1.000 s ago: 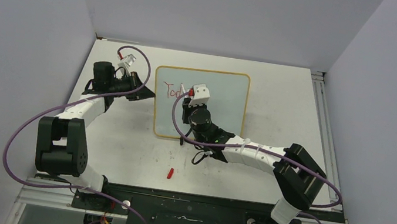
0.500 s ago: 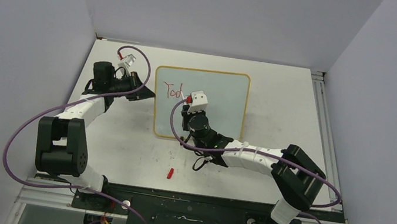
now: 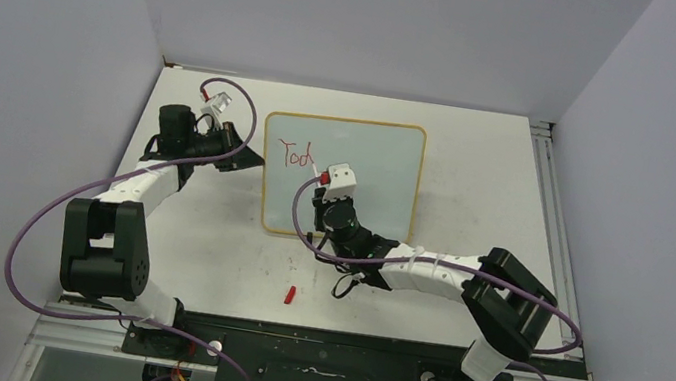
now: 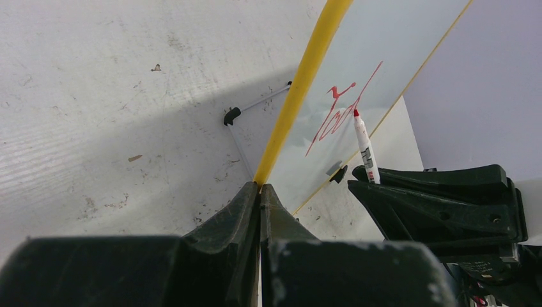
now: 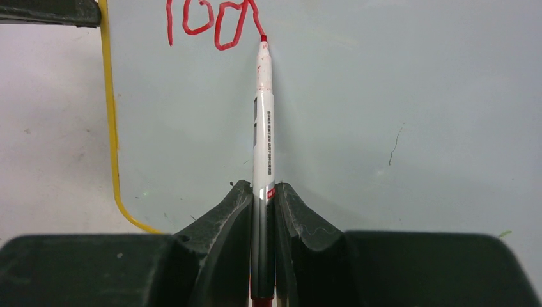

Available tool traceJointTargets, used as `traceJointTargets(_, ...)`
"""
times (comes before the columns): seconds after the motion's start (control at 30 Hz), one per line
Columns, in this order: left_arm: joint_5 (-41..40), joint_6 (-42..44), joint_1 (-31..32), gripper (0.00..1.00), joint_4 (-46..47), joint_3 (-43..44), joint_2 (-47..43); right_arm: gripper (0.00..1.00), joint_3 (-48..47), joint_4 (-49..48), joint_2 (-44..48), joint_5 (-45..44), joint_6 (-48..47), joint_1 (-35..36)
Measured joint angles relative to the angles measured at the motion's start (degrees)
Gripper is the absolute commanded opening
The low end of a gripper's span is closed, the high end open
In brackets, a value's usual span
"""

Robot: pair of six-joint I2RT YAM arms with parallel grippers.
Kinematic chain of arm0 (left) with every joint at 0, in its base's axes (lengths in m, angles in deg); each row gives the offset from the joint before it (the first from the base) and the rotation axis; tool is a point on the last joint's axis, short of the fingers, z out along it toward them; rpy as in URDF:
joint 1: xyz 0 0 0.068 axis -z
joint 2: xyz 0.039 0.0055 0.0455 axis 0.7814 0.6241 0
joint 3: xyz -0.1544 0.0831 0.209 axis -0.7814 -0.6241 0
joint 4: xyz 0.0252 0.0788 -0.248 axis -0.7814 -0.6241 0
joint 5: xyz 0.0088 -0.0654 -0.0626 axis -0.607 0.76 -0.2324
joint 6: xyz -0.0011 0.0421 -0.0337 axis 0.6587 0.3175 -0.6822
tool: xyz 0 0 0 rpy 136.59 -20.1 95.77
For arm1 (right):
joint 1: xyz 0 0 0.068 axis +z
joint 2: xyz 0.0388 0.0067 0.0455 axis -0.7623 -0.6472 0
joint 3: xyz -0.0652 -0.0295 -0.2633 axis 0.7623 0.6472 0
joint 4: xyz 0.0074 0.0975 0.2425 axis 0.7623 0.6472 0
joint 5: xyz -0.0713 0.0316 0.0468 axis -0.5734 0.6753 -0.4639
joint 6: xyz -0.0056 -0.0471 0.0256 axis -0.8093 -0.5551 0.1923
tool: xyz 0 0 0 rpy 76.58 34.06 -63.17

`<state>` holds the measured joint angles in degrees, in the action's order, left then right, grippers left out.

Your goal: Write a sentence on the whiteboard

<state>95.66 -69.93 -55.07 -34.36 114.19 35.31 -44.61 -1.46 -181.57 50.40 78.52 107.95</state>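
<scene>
The whiteboard (image 3: 379,156), white with a thin yellow frame, lies mid-table. Red letters of the sentence (image 3: 296,154), roughly "Tod", sit in its upper left corner. My right gripper (image 3: 323,184) is shut on a white marker (image 5: 263,115) with a red tip. That tip rests at the end of the last red stroke (image 5: 252,16). My left gripper (image 4: 260,188) is shut on the board's yellow left edge (image 4: 300,83). In the left wrist view the marker (image 4: 363,144) stands against the board beside the red writing (image 4: 332,118).
A small red cap (image 3: 290,294) lies on the table near the front, left of the right arm. A black clip foot (image 4: 231,116) on a thin wire sticks out under the board's left edge. A metal rail (image 3: 548,181) runs along the table's right side.
My right gripper has moved the marker slightly toward the near edge, its tip still on the board at the end of the last red stroke. The left arm and the board have stayed still.
</scene>
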Motion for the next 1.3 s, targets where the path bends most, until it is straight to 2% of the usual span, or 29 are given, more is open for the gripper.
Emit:
traceJointTargets(0.43,0.2,0.0,0.1,0.0,0.0,0.0,-0.3,0.05,1.1,1.9,2.9,-0.6,0.3,0.4)
traceJointTargets(0.73,0.2,0.0,0.2,0.0,0.0,0.0,-0.6,0.05,1.1,3.6,9.5,1.2,-1.0,2.1)
traceJointTargets(1.03,-0.3,0.0,0.3,0.0,0.0,-0.2,-1.0,0.05,0.4,8.7,13.0,5.9,-1.2,1.5)
traceJointTargets(1.3,-2.3,0.5,0.9,0.0,-0.7,-0.2,-1.4,0.05,0.1,12.1,13.1,12.8,-1.4,-3.5)
